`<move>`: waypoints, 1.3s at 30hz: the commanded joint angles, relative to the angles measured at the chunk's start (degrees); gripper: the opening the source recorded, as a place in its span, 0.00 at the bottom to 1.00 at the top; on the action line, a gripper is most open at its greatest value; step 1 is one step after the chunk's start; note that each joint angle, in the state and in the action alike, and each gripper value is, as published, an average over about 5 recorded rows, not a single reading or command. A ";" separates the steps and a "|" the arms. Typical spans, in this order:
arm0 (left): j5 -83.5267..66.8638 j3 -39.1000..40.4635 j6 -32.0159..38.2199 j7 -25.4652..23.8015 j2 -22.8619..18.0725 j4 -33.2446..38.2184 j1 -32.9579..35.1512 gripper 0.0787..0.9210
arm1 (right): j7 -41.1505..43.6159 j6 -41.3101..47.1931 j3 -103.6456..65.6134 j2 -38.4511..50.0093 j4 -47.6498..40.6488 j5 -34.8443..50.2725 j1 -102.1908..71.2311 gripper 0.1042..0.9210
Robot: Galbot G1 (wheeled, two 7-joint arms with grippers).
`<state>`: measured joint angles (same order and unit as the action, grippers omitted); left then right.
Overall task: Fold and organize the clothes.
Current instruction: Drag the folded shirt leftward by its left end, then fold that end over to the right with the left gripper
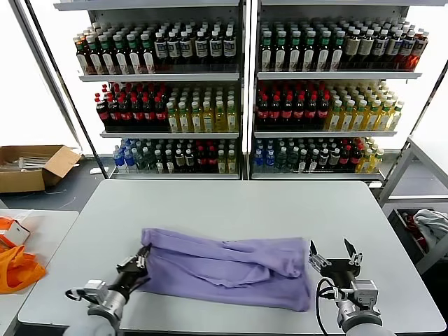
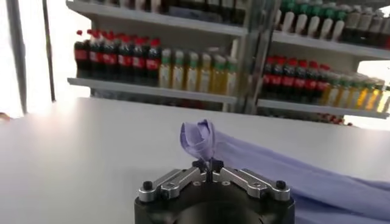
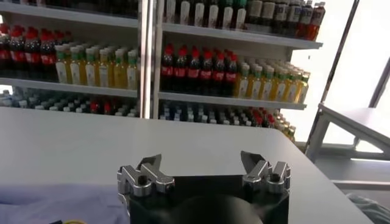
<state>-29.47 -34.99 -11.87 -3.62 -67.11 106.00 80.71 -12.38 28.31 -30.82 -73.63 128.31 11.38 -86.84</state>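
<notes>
On the white table [image 1: 231,203], near the robot's edge:

T-shirt: the lavender T-shirt [image 1: 231,269] lies crumpled in a long band stretched between the two grippers, its folds running across the front of the robot; one end reaches the left gripper, the other ends just beside the right gripper.

Left gripper: the left gripper [image 1: 142,260] sits at the shirt's left end, its jaws pressed together on a pinch of fabric. In the left wrist view the fingertips [image 2: 208,165] meet on a small loop of lavender cloth [image 2: 198,139] that stands up just beyond them, while the rest of the shirt trails away to one side across the table.

Right gripper: the right gripper [image 1: 334,253] stands just off the shirt's right end, jaws spread wide and holding nothing. In the right wrist view its two fingers [image 3: 148,170] are well apart with bare table between them, and a strip of lavender fabric [image 3: 61,204] shows beside the gripper body, not between the jaws.

Beyond the grippers: drink shelves [image 1: 245,84] filled with rows of bottles stand past the far edge of the table.

Off to the left gripper's side: an orange bag [image 1: 15,266] lies on a neighbouring surface, and a cardboard box [image 1: 31,166] sits farther back.

Off to the right gripper's side: a grey-white cloth bundle [image 1: 430,225] rests on a lower rack, well apart from the shirt.
</notes>
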 commanded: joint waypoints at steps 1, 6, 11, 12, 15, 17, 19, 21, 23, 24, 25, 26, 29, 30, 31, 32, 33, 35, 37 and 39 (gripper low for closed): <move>-7.16 -14.68 2.47 -0.29 13.11 -4.10 -1.44 0.02 | 0.03 0.11 0.63 0.02 -0.18 0.04 0.98 0.88; -10.16 -20.00 2.33 -1.64 21.13 -9.40 -1.80 0.02 | 0.14 0.16 1.25 -0.16 -0.17 0.03 1.52 0.88; -10.34 -20.52 1.02 -1.93 22.06 -7.24 -1.43 0.02 | 0.12 0.12 1.08 -0.31 0.01 -0.01 1.28 0.88; -10.10 -20.09 0.63 -1.91 21.36 -5.92 -1.17 0.02 | 0.08 0.07 0.87 -0.30 0.06 0.00 1.16 0.88; -9.17 -17.87 -0.52 -1.67 18.73 -1.35 -0.10 0.02 | -0.12 -0.12 0.07 -0.25 0.20 0.15 0.75 0.88; -8.53 -15.87 -1.47 -1.35 16.98 1.65 0.69 0.02 | -0.31 -0.26 -0.45 -0.26 0.31 0.42 0.42 0.88; -7.78 -13.47 -2.72 -0.60 15.30 4.18 1.29 0.02 | -0.42 -0.36 -0.84 -0.32 0.41 0.63 0.03 0.88; -6.91 -10.89 -4.15 0.42 13.66 6.83 1.67 0.02 | -0.43 -0.46 -1.03 -0.44 0.52 0.60 -0.41 0.88; -6.05 -7.82 -5.60 1.84 11.99 9.55 1.88 0.02 | -0.38 -0.61 -0.98 -0.66 0.67 0.38 -0.80 0.88; -5.60 -6.24 -6.21 2.43 11.28 10.83 1.91 0.02 | -0.35 -0.69 -0.87 -0.82 0.77 0.22 -0.95 0.88; -4.78 -4.45 -6.77 3.07 10.55 11.96 1.87 0.02 | -0.32 -0.78 -0.71 -1.01 0.88 0.04 -1.08 0.88; -3.75 -2.33 -7.36 3.68 9.74 13.05 1.77 0.02 | -0.29 -0.86 -0.54 -1.22 1.00 -0.15 -1.19 0.88; 0.45 3.22 -8.67 4.92 7.61 14.93 0.87 0.02 | -0.31 -1.01 -0.05 -1.85 1.48 -0.67 -1.51 0.88; 1.75 4.97 -9.10 5.30 6.93 15.17 0.36 0.02 | -0.34 -1.05 0.03 -2.04 1.66 -0.78 -1.65 0.88; 2.91 6.58 -9.53 5.65 6.33 15.24 -0.22 0.02 | -0.37 -1.09 0.06 -2.18 1.82 -0.87 -1.79 0.88; 3.91 8.30 -9.99 6.08 5.73 15.23 -0.79 0.02 | -0.40 -1.15 0.02 -2.30 1.94 -0.92 -1.95 0.88; 4.67 9.91 -10.42 6.45 5.26 15.15 -1.28 0.02 | -0.42 -1.25 -0.07 -2.41 2.05 -0.96 -2.16 0.88; 5.86 12.58 -10.99 6.95 4.62 14.93 -1.79 0.02 | -0.43 -1.51 -0.29 -2.56 2.16 -1.04 -2.60 0.88; 6.82 14.81 -11.20 7.25 4.14 14.55 -1.91 0.02 | -0.44 -1.82 -0.52 -2.69 2.20 -1.12 -3.12 0.88; 7.31 16.38 -11.23 7.56 3.60 13.96 -2.15 0.02 | -0.46 -2.07 -0.62 -2.82 2.17 -1.28 -3.57 0.88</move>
<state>-27.43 -29.96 -20.68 1.93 -60.39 116.90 79.72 -12.78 26.61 -31.27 -76.08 130.29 10.36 -89.37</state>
